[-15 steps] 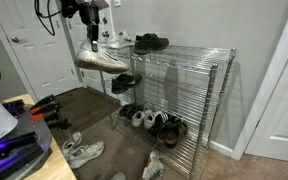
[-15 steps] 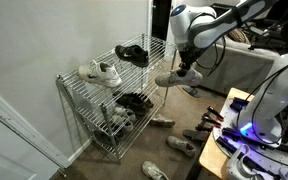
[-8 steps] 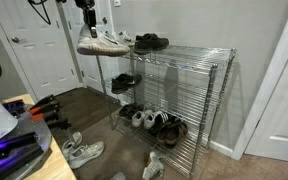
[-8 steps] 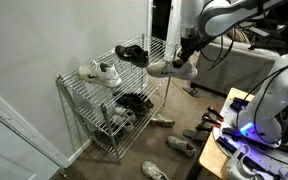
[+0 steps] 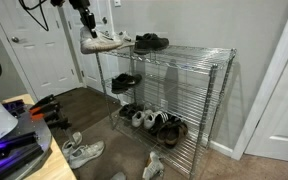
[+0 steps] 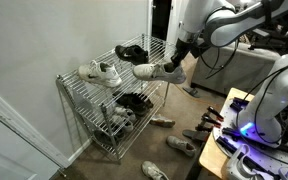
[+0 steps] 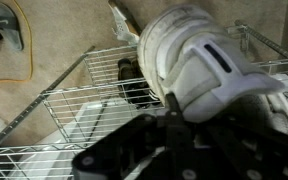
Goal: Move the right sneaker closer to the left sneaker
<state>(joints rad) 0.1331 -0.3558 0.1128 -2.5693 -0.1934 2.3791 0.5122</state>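
White low-top lace-up right sneaker is hanging at centre frame, the hand clenching its heel, at the tiered chrome wire shoe rack's end. Its top tier is carrying the matching white left sneaker and black shoes.

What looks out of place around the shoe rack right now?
Loose sneakers lie scattered on the floor by the rack instead of on a shelf. The right sneaker hangs in the gripper at the rack's top, not set down.
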